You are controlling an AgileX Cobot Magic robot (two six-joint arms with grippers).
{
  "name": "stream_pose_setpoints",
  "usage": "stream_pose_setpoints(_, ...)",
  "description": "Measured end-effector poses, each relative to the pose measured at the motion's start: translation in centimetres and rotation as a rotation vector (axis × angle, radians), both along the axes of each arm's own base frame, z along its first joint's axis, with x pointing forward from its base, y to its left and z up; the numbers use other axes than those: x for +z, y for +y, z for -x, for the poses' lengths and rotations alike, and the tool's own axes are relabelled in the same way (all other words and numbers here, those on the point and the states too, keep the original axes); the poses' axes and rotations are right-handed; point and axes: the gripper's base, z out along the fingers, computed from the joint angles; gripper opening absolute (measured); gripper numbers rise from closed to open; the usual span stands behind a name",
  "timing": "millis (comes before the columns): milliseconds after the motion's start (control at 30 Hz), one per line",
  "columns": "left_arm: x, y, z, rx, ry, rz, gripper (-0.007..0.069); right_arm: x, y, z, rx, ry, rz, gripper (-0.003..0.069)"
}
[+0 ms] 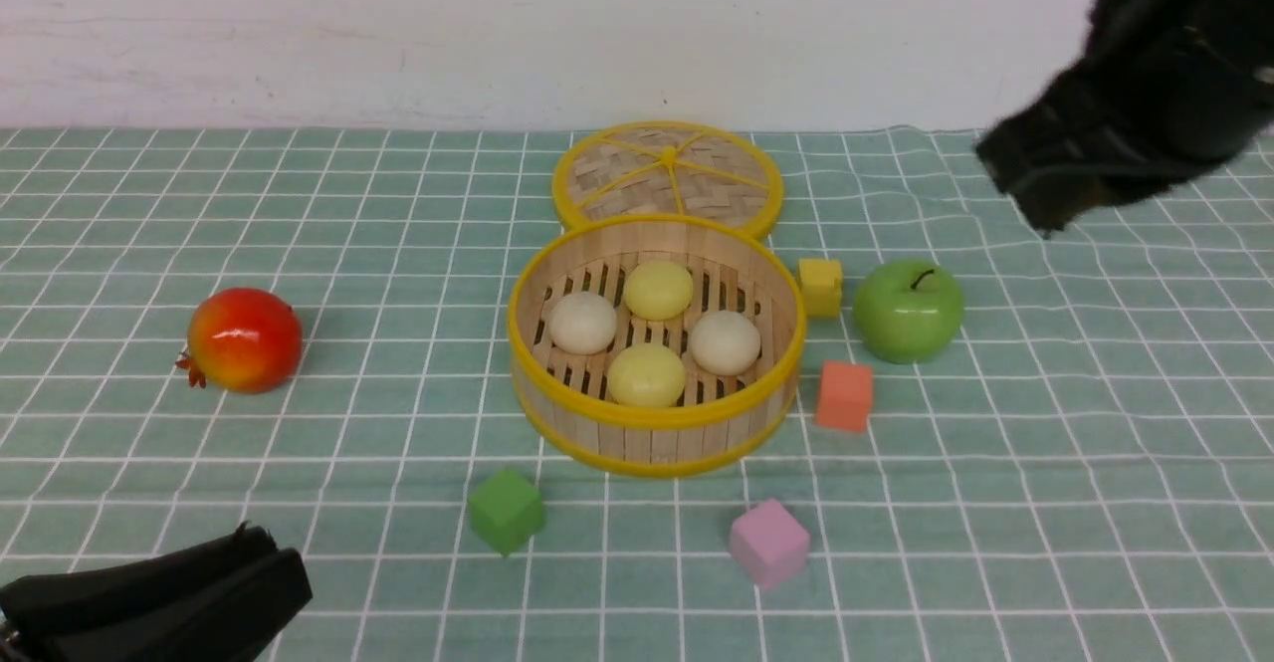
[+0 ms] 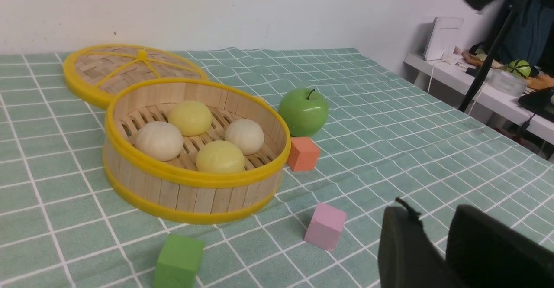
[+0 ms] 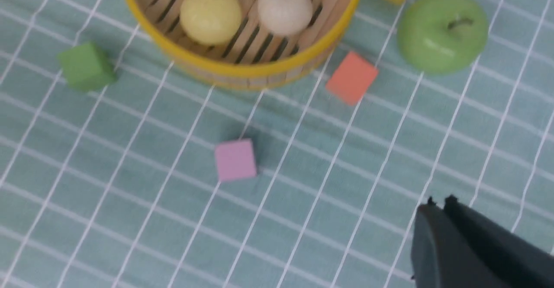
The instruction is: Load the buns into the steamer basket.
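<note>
1. The steamer basket [image 1: 654, 421] was round, of light wood, with upright slats for its wall, a slatted bottom with dark gaps, and a yellow rim at the top and at the base; it stood on the green checked cloth [image 1: 1045, 463] near the middle of the table.
2. Four buns lay inside the basket, none on the cloth; they were smooth small domes, arranged like a diamond: a pale yellow bun at the far side [image 1: 658, 290], a second pale yellow bun at the near side [image 1: 647, 374], an off-white bun on the left [image 1: 583, 323], and a second off-white bun on the right [image 1: 725, 342].
3. One flat woven lid [image 1: 667, 176] with yellow rim and spokes lay just behind the basket, its near edge hidden by the basket wall.
4. There were four foam cubes: a yellow cube [image 1: 820, 287], an orange cube [image 1: 844, 396], a green cube [image 1: 507, 510] and a pink cube [image 1: 768, 543]; there was also one green apple [image 1: 908, 311] right of the basket and one red pomegranate [image 1: 244, 339] well apart on the left.
5. The left gripper [image 2: 435, 247] was raised near the front left corner, its fingers apart and empty; the right gripper [image 3: 438, 208] was raised at the far right, its fingers pressed together on nothing.
</note>
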Motion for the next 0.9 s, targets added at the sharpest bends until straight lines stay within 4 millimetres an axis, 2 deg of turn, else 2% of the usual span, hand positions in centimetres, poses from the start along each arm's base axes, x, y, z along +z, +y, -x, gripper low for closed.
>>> stream_pose_setpoints(33, 0.0, 0.0, 0.0, 0.000, 0.000, 0.000, 0.0155, 0.0, -0.1, 0.4, 0.001, 0.003, -0.004, -0.0015)
stream_pose_setpoints(67, 0.0, 0.0, 0.0, 0.000, 0.000, 0.000, 0.0155, 0.4, -0.7, 1.8, 0.005, 0.000, -0.027, -0.0020)
stream_pose_setpoints(200, 0.0, 0.0, 0.0, 0.000, 0.000, 0.000, 0.0158, 1.6, -1.4, 3.9, 0.014, -0.032, -0.072, -0.0020)
stream_pose_setpoints(333, 0.0, 0.0, 0.0, 0.000, 0.000, 0.000, 0.0161, 2.4, -1.8, 4.9, 0.017, -0.060, -0.092, -0.0020)
stream_pose_setpoints(533, 0.0, 0.0, 0.0, 0.000, 0.000, 0.000, 0.0164, 2.1, -2.8, 6.0, 0.012, -0.091, -0.050, -0.0020)
stream_pose_setpoints(633, 0.0, 0.0, 0.0, 0.000, 0.000, 0.000, 0.0164, 0.1, -5.1, 8.4, 0.007, -0.169, 0.004, -0.0020)
stream_pose_setpoints(700, 0.0, 0.0, 0.0, 0.000, 0.000, 0.000, 0.0165, -3.0, -7.5, 11.4, -0.045, -0.311, -0.026, -0.0020)
stream_pose_setpoints(733, 0.0, 0.0, 0.0, 0.000, 0.000, 0.000, 0.0165, -5.3, -8.2, 12.2, -0.067, -0.328, -0.024, -0.0020)
stream_pose_setpoints(767, 0.0, 0.0, 0.0, 0.000, 0.000, 0.000, 0.0165, -5.0, -8.4, 12.5, -0.075, -0.362, -0.034, -0.0020)
stream_pose_setpoints(833, 0.0, 0.0, 0.0, 0.000, 0.000, 0.000, 0.0165, -11.4, -10.2, 15.4, -0.150, -0.454, -0.033, -0.0020)
stream_pose_setpoints(867, 0.0, 0.0, 0.0, 0.000, 0.000, 0.000, 0.0165, -13.4, -10.6, 16.2, -0.173, -0.494, -0.028, -0.0020)
stream_pose_setpoints(900, 0.0, 0.0, 0.0, 0.000, 0.000, 0.000, 0.0165, -14.3, -10.9, 16.6, -0.188, -0.514, -0.021, -0.0020)
